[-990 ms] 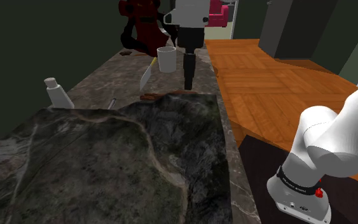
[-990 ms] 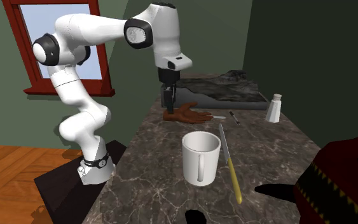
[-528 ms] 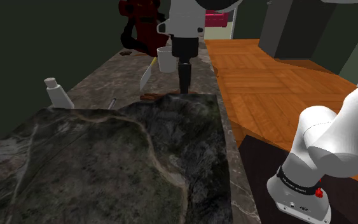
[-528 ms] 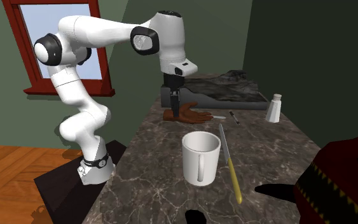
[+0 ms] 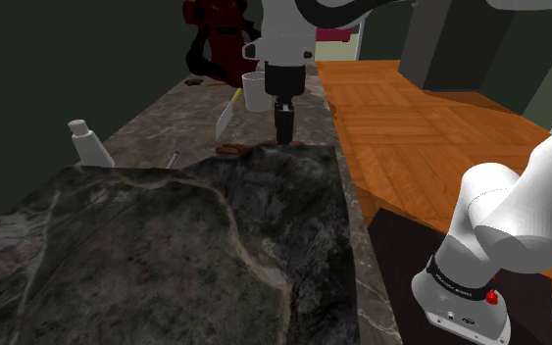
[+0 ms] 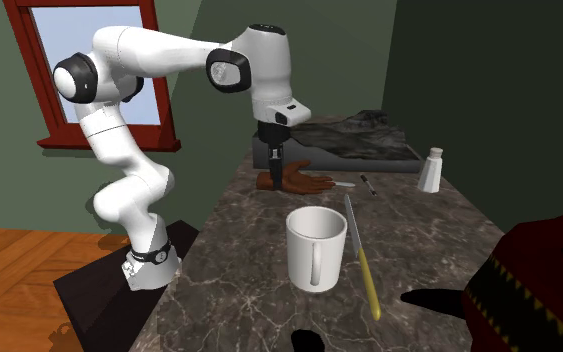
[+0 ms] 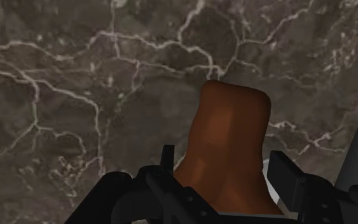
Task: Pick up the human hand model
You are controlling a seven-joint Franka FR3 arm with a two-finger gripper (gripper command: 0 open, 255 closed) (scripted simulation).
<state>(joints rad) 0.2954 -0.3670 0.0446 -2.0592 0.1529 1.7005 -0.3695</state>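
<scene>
Hand model point(image 6: 307, 182): brown, lying flat on the marble counter point(image 6: 429, 270) near the edge facing the stand, just beside the dark rocky slab point(image 5: 166, 235).
Hidden: in the shoulder view the slab's rise covers most of the model, leaving a brown sliver point(image 5: 232, 149).
Gripper point(image 6: 277, 180): points straight down over the model's wrist end.
Jaws: apart, one finger on either side of the model point(image 7: 228, 140); whether they touch it cannot be told.
Mug point(image 6: 316, 248): white, toward the counter's middle, with a yellow-handled knife point(image 6: 361, 255) beside it.
Cut off: a red-and-black shape point(image 6: 539, 285), identity unclear.
</scene>
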